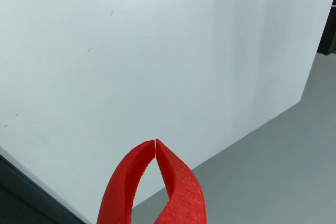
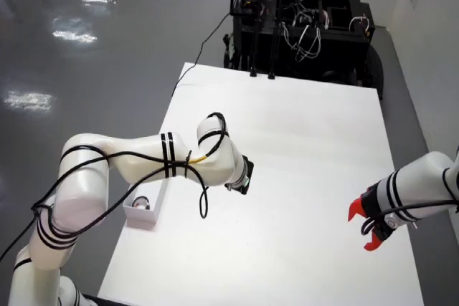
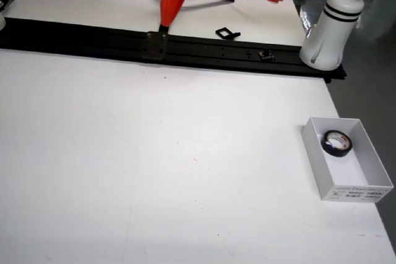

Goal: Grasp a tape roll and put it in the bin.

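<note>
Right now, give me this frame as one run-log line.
gripper: shut, empty, above table | tape roll: inside white bin | bin: near table edge

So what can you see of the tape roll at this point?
The tape roll is a small black ring with a pale inner core. It lies flat on the floor of the white open-topped bin, toward the bin's far end in the table-level view. The bin sits near the table edge. Nothing grips the roll, and from above an arm largely hides the bin.
</note>
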{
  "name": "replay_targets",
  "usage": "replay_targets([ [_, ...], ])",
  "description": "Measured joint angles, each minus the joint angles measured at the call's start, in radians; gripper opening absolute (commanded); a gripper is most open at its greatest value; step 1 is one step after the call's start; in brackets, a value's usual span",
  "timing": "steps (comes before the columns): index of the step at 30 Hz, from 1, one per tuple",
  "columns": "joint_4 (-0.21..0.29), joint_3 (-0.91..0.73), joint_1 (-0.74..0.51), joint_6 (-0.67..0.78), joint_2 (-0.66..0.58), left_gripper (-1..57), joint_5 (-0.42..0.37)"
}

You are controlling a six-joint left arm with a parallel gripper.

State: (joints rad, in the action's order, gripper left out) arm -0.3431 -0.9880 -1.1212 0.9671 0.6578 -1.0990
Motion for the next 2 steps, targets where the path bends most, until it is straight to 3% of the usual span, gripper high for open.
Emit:
replay_targets([
  [2, 0.000, 0.001, -0.004, 0.000, -0.001, 0.0, -0.002],
])
